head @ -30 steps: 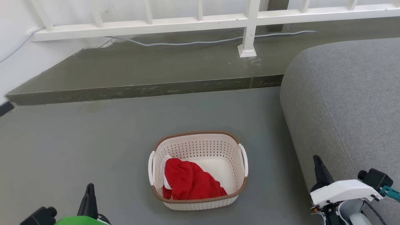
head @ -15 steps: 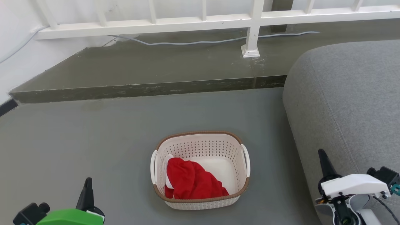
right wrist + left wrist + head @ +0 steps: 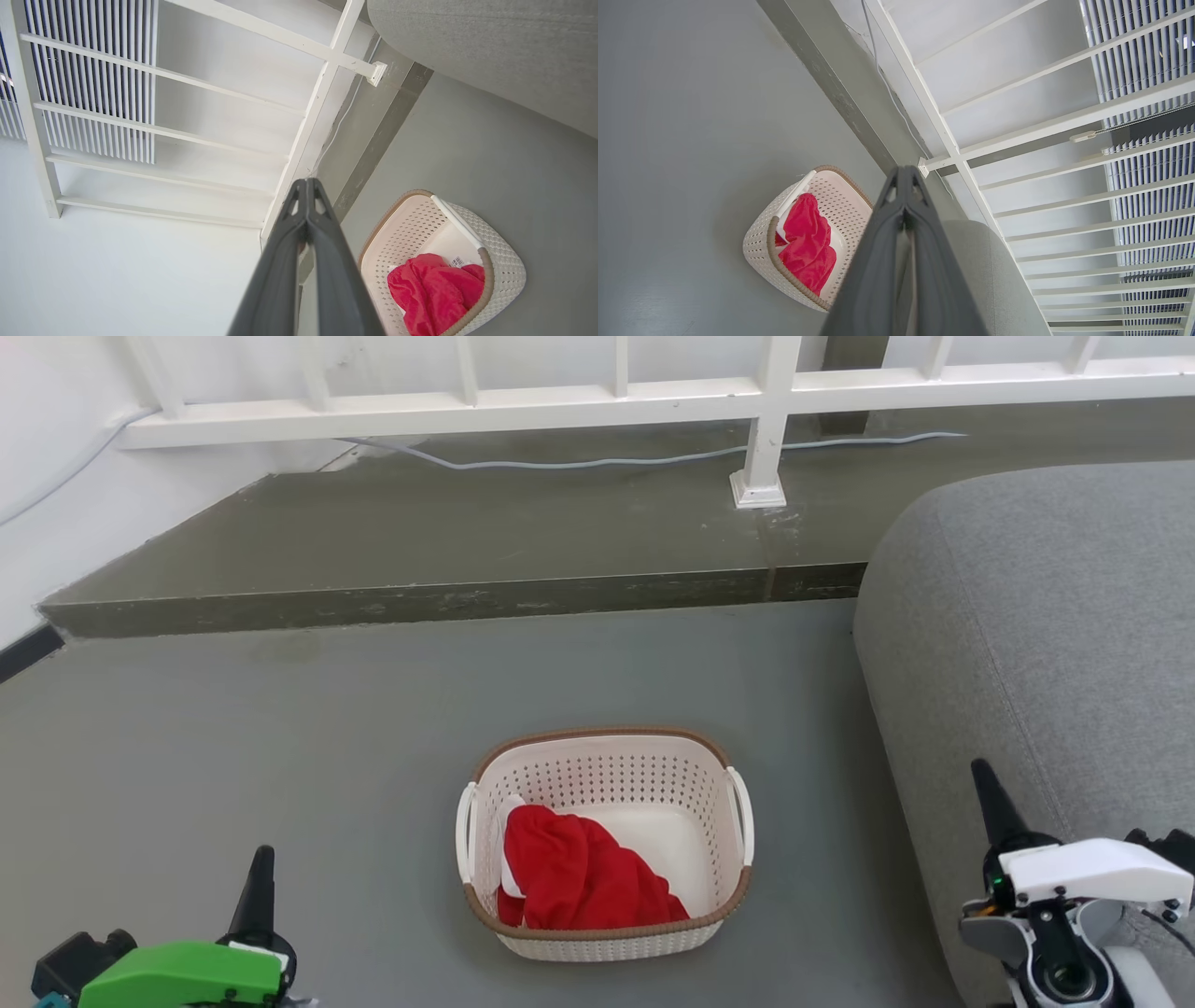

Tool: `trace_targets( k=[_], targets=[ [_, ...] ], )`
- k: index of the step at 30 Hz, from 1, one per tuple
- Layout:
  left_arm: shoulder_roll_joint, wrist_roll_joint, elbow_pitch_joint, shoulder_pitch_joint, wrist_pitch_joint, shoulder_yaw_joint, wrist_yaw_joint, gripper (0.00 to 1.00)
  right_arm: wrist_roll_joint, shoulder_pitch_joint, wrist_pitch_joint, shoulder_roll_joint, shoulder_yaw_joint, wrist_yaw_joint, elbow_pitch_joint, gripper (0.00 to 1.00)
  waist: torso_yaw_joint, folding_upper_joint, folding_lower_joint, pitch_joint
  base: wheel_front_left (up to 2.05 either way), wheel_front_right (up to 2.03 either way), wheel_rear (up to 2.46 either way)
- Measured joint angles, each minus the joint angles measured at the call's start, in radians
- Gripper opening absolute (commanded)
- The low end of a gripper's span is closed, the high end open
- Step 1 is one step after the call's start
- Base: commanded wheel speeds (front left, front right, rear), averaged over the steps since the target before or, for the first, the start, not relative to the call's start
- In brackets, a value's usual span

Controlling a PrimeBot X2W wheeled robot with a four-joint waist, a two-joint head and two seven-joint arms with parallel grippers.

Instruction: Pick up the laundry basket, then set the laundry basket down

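The laundry basket (image 3: 607,761), cream-white and perforated with a brown rim and white side handles, stands on the grey floor in the middle of the head view. A red cloth (image 3: 579,882) lies in its left half. My left gripper (image 3: 259,880) is low at the left, well apart from the basket, fingers together. My right gripper (image 3: 991,800) is low at the right against the sofa, also shut and empty. The left wrist view has the basket (image 3: 761,238) left of the shut fingers (image 3: 903,179). In the right wrist view the basket (image 3: 507,275) lies right of the shut fingers (image 3: 306,186).
A grey sofa (image 3: 1046,644) fills the right side, close to the basket. A raised concrete step (image 3: 448,602) crosses behind, topped by a white railing (image 3: 597,401) with a post (image 3: 761,467) and a pale cable (image 3: 607,460). A white wall (image 3: 47,523) is at the left.
The whole head view has shifted slightly, so the camera moved. Both grippers sit a little higher in the view, the right one also further right; the basket stays on the floor.
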Motion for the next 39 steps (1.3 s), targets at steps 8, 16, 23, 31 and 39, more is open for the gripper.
trace_targets(
  k=[8, 16, 23, 31, 39],
  targets=[
    [0.003, -0.097, 0.01, -0.022, 0.018, 0.011, -0.02, 0.0, 0.09, -0.009, 0.022, -0.003, -0.021, 0.016, 0.002, 0.0, 0.007, 0.0, 0.0, 0.0, 0.0, 0.0, 0.0],
    [0.007, -0.213, 0.033, -0.044, 0.041, 0.018, -0.04, 0.0, 0.197, -0.03, 0.044, -0.007, -0.046, 0.039, 0.006, 0.0, 0.014, 0.0, 0.0, 0.0, 0.0, 0.0, 0.0],
    [0.011, -0.309, 0.042, -0.07, 0.062, 0.023, -0.056, 0.0, 0.286, -0.04, 0.063, -0.008, -0.071, 0.058, 0.01, 0.0, 0.021, 0.0, 0.0, 0.0, 0.0, 0.0, 0.0],
    [0.018, -0.412, 0.065, -0.086, 0.08, 0.028, -0.076, 0.0, 0.383, -0.054, 0.086, -0.015, -0.095, 0.077, 0.012, 0.0, 0.028, 0.0, 0.0, 0.0, 0.0, 0.0, 0.0],
    [0.019, -0.414, 0.069, -0.096, 0.08, 0.029, -0.077, 0.0, 0.383, -0.063, 0.086, -0.015, -0.096, 0.077, 0.016, 0.0, 0.028, 0.0, 0.0, 0.0, 0.0, 0.0, 0.0]
  ],
)
